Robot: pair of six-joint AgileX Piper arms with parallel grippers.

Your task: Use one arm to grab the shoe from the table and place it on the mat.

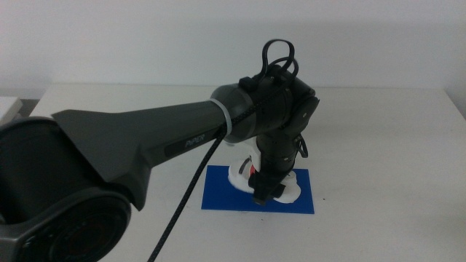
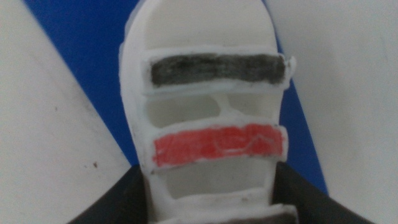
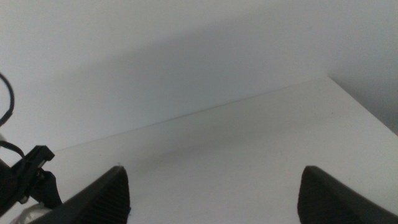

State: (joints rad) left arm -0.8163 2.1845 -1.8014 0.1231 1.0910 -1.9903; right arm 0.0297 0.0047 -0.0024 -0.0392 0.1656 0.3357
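The main risk now is, I think, a bad release: the sandal [image 1: 287,191] seems to sit over the blue mat [image 1: 218,191], with its white sole short of the mat's near edge, so if the jaws open while it is tilted or not fully down, it may tip or slide and end half on the white table [image 1: 378,131]. A fast lift afterwards could also drag a strap and pull the shoe off the mat. The left gripper [image 1: 263,195] hangs over the mat, a little toward the near edge of the table and around its middle, and it points almost straight down from the bent wrist of the left arm [image 1: 145,138], which reaches in from the left side. In the left wrist view its two dark jaws are closed on the sides of the sandal, near the red strap [image 2: 217,144], with the dark strap [image 2: 216,67] beyond. The right gripper [image 3: 214,199] waits apart with its jaws spread wide and nothing between them.
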